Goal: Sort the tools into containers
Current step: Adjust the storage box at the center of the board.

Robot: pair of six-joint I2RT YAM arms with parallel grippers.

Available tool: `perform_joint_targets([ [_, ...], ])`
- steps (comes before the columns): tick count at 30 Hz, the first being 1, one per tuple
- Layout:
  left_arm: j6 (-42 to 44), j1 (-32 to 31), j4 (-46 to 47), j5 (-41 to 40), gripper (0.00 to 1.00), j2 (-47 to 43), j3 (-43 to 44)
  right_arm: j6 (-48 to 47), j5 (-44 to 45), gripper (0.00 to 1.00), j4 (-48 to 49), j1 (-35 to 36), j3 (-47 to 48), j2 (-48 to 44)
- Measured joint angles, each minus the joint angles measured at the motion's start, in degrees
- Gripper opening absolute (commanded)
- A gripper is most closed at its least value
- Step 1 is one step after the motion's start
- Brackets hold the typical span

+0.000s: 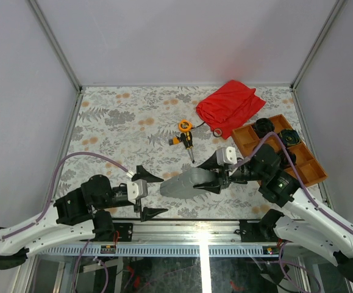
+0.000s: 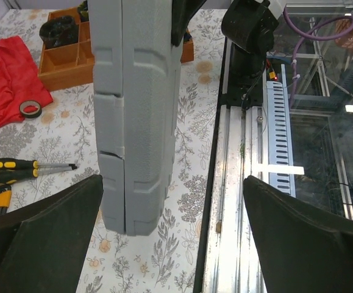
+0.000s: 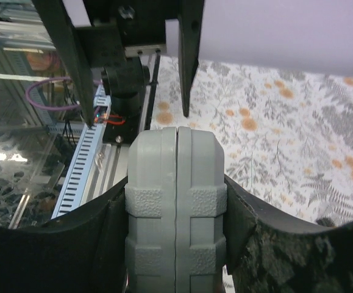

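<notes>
Grey case (image 1: pixel 188 182), one, in right hand (image 1: pixel 211 176); two screwdrivers (image 2: pixel 17 165), one tape measure (image 1: pixel 185 126) apart.

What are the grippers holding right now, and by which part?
The right gripper clamps the closed grey case across its two flat faces, near one end. The left gripper is open, holding nothing.

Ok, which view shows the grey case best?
Right wrist: the closed grey case sits close, edge-on, clamped in the right tool. Left wrist shows one long side; top external shows it small, partly hidden.
</notes>
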Motion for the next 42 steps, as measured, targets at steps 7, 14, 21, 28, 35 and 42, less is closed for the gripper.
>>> perform_joint_targets([
  [7,3.3,0.0,2.4,0.3,0.96,4.5,0.0,2.9,-5.8,0.0,8.8,0.0,-1.0,-1.8],
  [14,5.0,0.0,4.4,-0.1,0.81,9.1,0.1,4.1,-12.6,0.0,13.2,0.0,-1.7,-2.0],
  [21,5.4,0.0,6.0,3.1,0.45,10.8,0.5,6.4,-12.7,0.02,20.1,-0.1,-4.4,-3.5],
  [28,6.0,0.0,5.5,2.3,0.02,10.0,0.5,2.5,-8.7,0.33,13.1,-0.1,-4.3,-6.1],
  [35,6.3,-0.2,4.0,-1.0,0.0,8.1,0.5,-6.3,-5.0,0.69,-2.7,0.1,-0.5,-6.8],
  [42,6.8,-0.3,-2.6,-5.6,0.02,7.7,0.5,-10.6,2.4,0.78,-12.8,0.0,1.3,-9.6],
])
